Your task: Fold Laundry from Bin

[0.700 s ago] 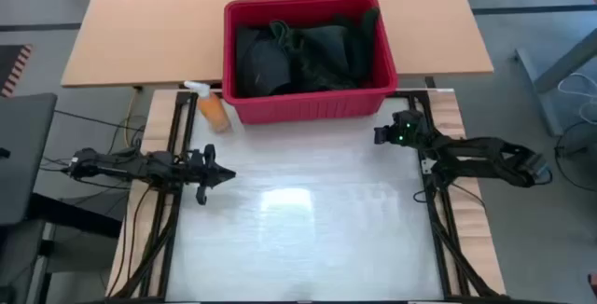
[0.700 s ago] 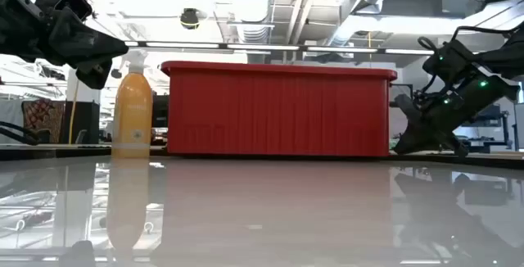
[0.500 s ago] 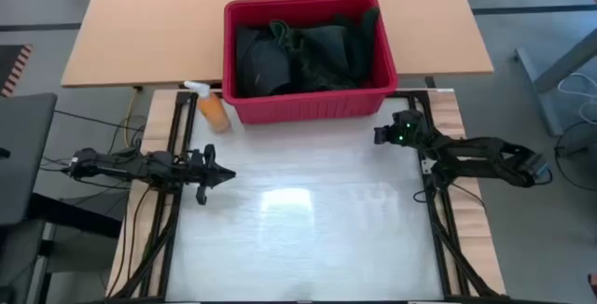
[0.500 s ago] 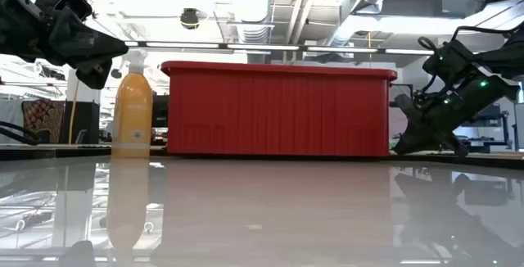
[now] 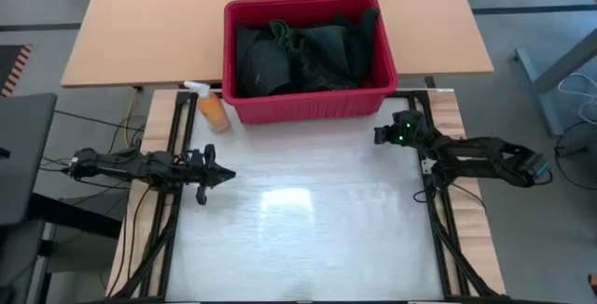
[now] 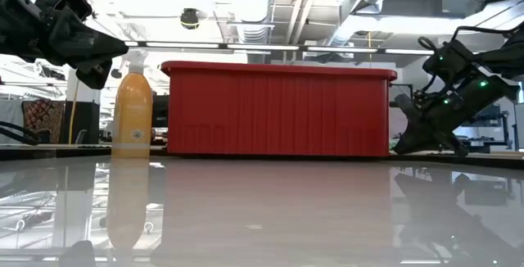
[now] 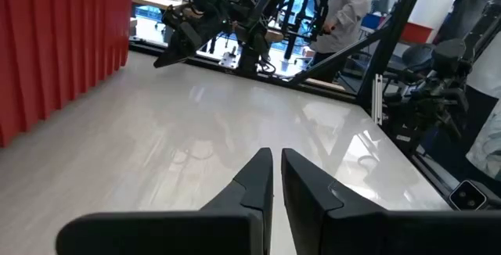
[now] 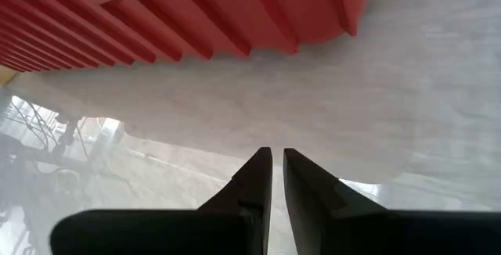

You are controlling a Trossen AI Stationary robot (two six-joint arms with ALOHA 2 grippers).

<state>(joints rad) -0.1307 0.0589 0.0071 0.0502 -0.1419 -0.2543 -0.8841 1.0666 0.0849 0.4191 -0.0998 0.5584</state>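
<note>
The red bin [image 5: 308, 108] stands at the table's far edge; its ribbed wall also shows in the low view [image 6: 278, 111]. Dark laundry [image 5: 303, 54], black and dark green, lies heaped inside it. My left gripper [image 5: 227, 175] hovers over the table's left side, shut and empty; its fingers show in the left wrist view [image 7: 276, 169]. My right gripper [image 5: 380, 136] is at the right, just in front of the bin's near right corner, shut and empty, as the right wrist view [image 8: 277, 169] shows.
A small orange spray bottle [image 5: 211, 106] stands at the bin's near left corner, also in the low view [image 6: 133, 107]. The pale tabletop [image 5: 308, 220] lies bare between the arms. A wooden table [image 5: 149, 24] is behind. A person [image 7: 351, 5] stands beyond the table's right side.
</note>
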